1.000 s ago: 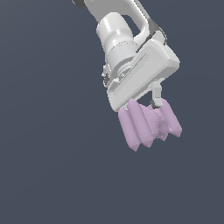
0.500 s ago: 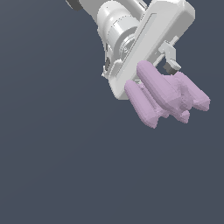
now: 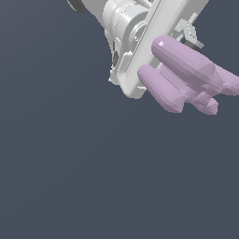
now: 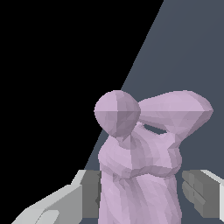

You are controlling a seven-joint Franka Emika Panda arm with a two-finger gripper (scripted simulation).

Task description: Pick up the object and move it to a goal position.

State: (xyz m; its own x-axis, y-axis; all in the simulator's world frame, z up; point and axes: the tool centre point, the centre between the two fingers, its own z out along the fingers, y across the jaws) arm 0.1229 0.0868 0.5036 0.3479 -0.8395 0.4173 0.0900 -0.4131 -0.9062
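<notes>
Exterior view, arm: the white gripper [image 3: 186,44] sat at the upper right of the exterior view, its body tilted well over and partly cut off by the frame edge.
Exterior view, object: the lilac object [image 3: 186,77] hung off the gripper's end, lobes pointing toward the exterior view's right and slightly downward, with nothing under it but a plain grey-blue backdrop.
Exterior view, goal: no marker of a goal position showed anywhere.
Wrist view, object: the object [image 4: 140,153] filled the middle, one rounded lobe end facing the camera and a second lobe arching beside it.
Wrist view, jaws: one grey pad pressed the object's side; the other stood just beside it, contact too unclear to call. The jaws were narrowed on the object and appeared to carry it.
Step in hand: judged to be the carry toward the goal.
Doing it well: keep the squeeze constant, move smoothly, and avoid further wrist tilt, since the lobed shape offers uneven faces and could pivot between the pads.
</notes>
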